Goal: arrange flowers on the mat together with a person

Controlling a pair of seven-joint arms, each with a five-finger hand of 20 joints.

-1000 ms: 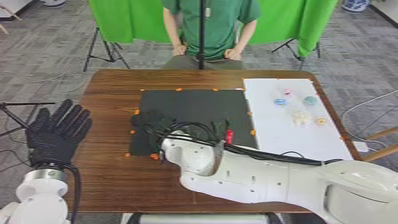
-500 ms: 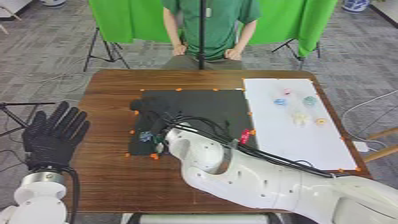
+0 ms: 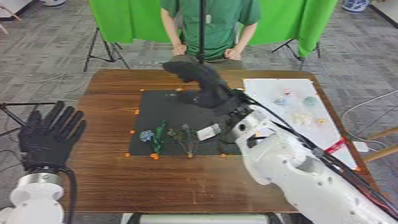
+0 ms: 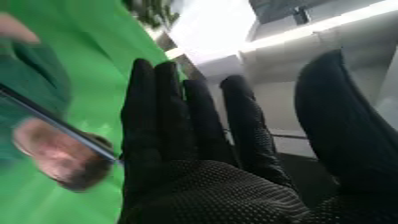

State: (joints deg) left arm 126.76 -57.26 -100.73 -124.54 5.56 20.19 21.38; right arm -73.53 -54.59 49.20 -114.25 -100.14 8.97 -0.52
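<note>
Flowers lie near left on the mat. The right hand, over its far part, and left hand, left of the counter, have released fingers.

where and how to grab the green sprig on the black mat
Pinch the green sprig near its middle, from above: it looks long and thin, running away from the robot along the black mat, so fingers could close across it. The blue flower sits close on its left, so a narrow pinch seems safest.

Right robot hand raised, fingers straight; left robot hand upturned, fingers spread; arms well apart
</note>
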